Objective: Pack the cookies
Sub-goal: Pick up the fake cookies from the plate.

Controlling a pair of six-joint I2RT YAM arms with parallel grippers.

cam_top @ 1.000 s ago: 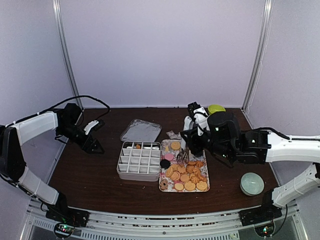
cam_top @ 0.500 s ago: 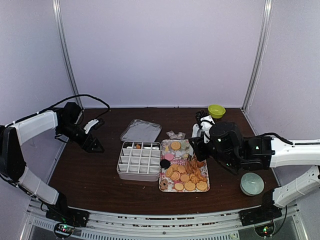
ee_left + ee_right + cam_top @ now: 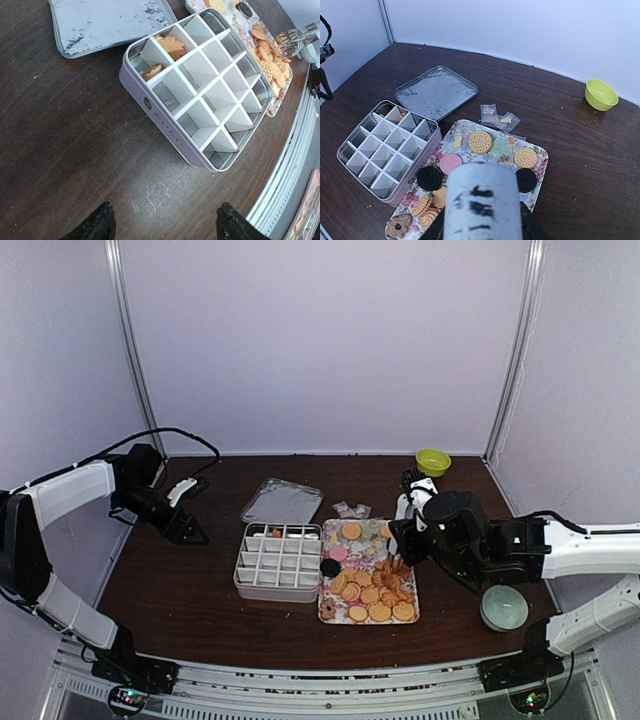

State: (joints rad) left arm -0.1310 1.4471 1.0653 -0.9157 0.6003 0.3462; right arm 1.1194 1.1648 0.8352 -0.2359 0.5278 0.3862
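Note:
The cookies (image 3: 372, 595) lie on a floral tray (image 3: 327, 536); golden (image 3: 480, 142), pink (image 3: 451, 163) and dark (image 3: 429, 178) ones show in the right wrist view. Two orange cookies (image 3: 170, 46) sit in far cells of the divided tin (image 3: 278, 560). My right gripper (image 3: 403, 538) hovers over the tray's right half, shut on the metal tongs (image 3: 296, 39); their white-wrapped handle (image 3: 482, 200) fills the gap between the fingers and hides the tray's middle. My left gripper (image 3: 165, 230) is open and empty, low over bare table left of the tin.
The tin's lid (image 3: 282, 502) lies behind the tin. Small clear packets (image 3: 497, 116) sit at the tray's far edge. A lime bowl (image 3: 433, 461) stands at the back right, a pale bowl (image 3: 503, 607) at the near right. The table's near edge has a metal rail (image 3: 295, 150).
My right arm has swung to the right, carrying the tongs from the tray's middle to its right half. The left arm has stayed put.

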